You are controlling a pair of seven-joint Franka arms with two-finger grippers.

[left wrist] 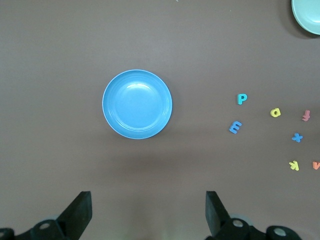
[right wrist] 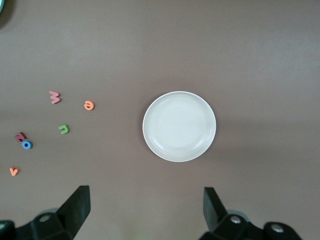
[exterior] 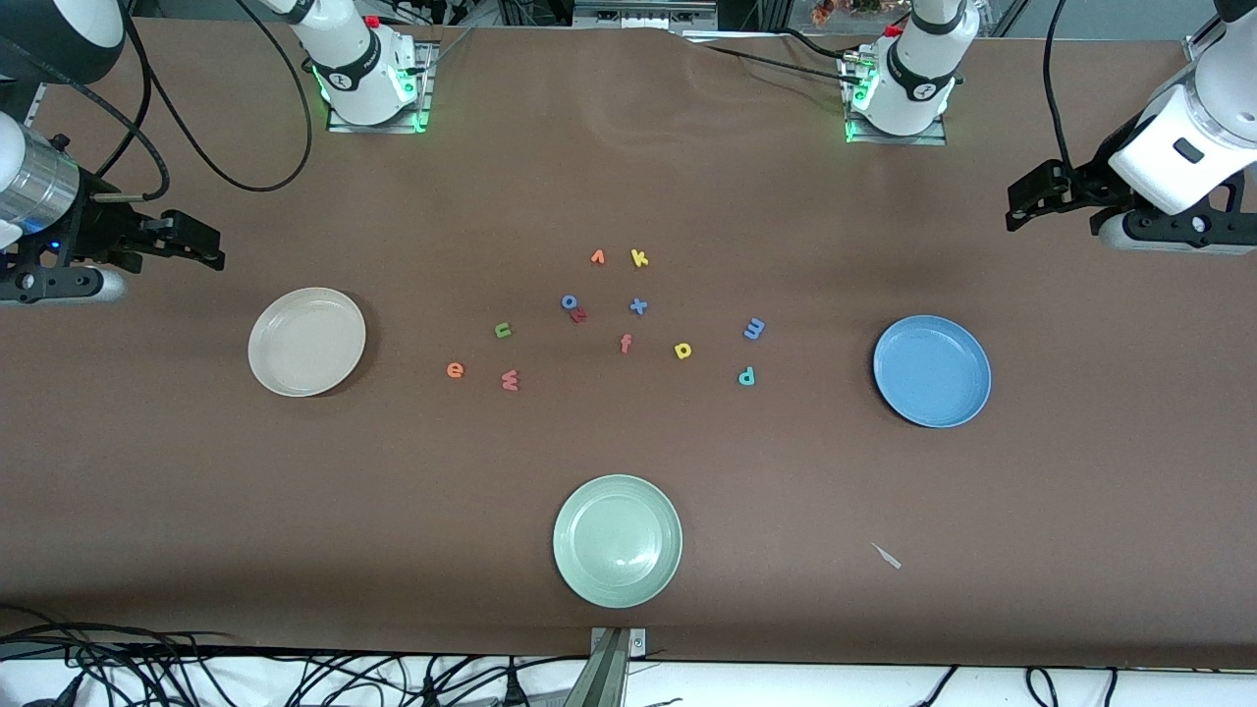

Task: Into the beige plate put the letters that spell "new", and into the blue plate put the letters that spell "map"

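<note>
The brown surface [exterior: 628,609] carries three plates: the beige plate [exterior: 306,341] at nine o'clock, the blue plate [exterior: 931,370] at three, a pale green plate [exterior: 617,540] at six. Both arms wait; the left claw [exterior: 1021,208] and right claw [exterior: 208,247] hang wide, empty. Centred lie e [exterior: 455,370], w [exterior: 510,380], n [exterior: 503,330], m [exterior: 754,329], a [exterior: 683,350], p [exterior: 746,376].

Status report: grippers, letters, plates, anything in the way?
Left gripper open above blue plate; right gripper open above beige plate. Both plates empty. All letters on table mid-cluster. Path unobstructed.
</note>
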